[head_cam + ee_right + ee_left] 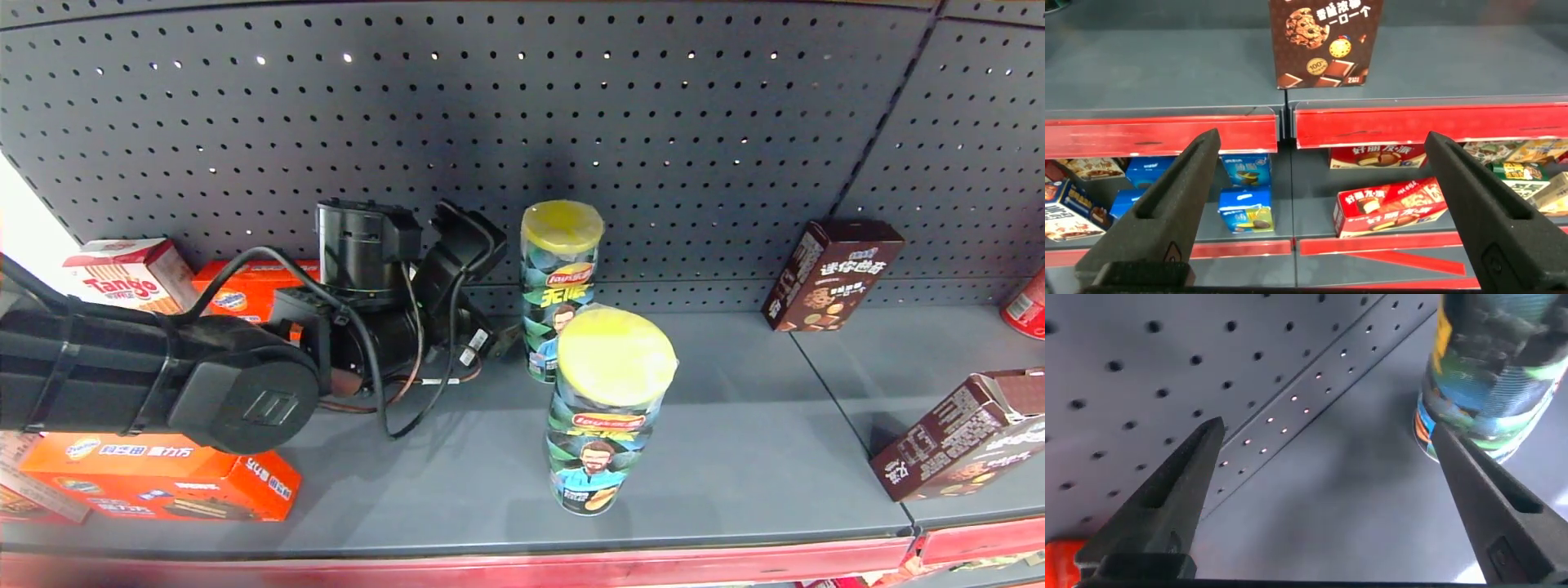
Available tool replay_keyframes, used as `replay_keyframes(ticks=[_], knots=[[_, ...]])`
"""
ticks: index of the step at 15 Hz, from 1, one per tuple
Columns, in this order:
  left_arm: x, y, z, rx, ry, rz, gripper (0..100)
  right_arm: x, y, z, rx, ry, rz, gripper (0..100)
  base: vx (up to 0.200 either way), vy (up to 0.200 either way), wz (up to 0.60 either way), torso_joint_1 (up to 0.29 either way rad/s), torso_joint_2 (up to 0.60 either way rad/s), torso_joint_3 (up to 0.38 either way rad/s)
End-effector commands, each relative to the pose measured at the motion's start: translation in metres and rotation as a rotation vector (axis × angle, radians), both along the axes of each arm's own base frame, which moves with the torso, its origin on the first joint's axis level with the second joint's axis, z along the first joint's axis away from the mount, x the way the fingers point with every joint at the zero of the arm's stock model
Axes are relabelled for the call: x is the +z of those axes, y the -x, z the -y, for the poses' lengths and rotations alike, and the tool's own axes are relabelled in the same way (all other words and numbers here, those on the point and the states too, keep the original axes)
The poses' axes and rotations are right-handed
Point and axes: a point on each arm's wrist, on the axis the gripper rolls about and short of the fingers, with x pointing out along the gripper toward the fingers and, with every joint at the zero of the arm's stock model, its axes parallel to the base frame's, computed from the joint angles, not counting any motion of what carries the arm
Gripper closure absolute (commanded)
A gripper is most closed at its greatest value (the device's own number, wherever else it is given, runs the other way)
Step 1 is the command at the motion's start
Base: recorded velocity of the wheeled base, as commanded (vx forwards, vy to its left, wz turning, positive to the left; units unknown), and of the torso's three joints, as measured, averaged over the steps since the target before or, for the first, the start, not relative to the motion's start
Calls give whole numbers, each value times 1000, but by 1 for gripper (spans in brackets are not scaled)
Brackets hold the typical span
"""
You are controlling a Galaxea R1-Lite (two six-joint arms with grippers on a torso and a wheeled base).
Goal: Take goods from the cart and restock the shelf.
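While the left arm (163,376) lies across the grey shelf (735,457) from the left, the left tool (1324,433) has its fingers spread with nothing between them, pointed low at the pegboard back (653,122) on the far side; the far chip can (562,286), yellow-lidded and upright, stands just right of that tool, close beside one finger in the left wrist view, though whether they touch I cannot tell; the near chip can (608,408), upright with the same yellow lid, stands closer to the shelf's front edge, slightly right of the far one and apart from the tool; orange boxes (163,482) lie at the left, under and behind the arm; a brown cookie box (829,273) stands far right against the pegboard; a second cookie box (955,441) lies tilted at the near right; the right tool (1323,137) is spread, holding nothing, and faces a red shelf rail (1159,135), with a dark box (1324,41) above it and blue boxes (1245,196) and red boxes (1392,204) below.
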Motion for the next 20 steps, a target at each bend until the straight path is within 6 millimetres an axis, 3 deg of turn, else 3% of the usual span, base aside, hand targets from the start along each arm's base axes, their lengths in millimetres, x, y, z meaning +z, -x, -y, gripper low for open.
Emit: replay_keyframes(ticks=[1, 7, 9, 13, 14, 20], knots=[[-7, -8, 6, -3, -4, -10, 0, 0, 0, 0, 1, -1, -1, 0, 0, 0, 0, 0, 0, 0], [-5, -8, 8, -1, 21, -13, 0, 0, 0, 0, 0, 0, -1, 0, 0, 0, 0, 0, 0, 0], [10, 2, -2, 22, 34, 17, 0, 0, 0, 0, 0, 0, -1, 0, 0, 0, 0, 0, 0, 0], [42, 40, -42, 73, 73, 81, 0, 0, 0, 0, 0, 0, -1, 0, 0, 0, 0, 0, 0, 0], [49, 60, -53, 74, 85, 99, 0, 0, 0, 0, 0, 0, -1, 0, 0, 0, 0, 0, 0, 0], [43, 121, -85, 85, 127, 104, 0, 0, 0, 0, 1, 0, -1, 0, 0, 0, 0, 0, 0, 0]])
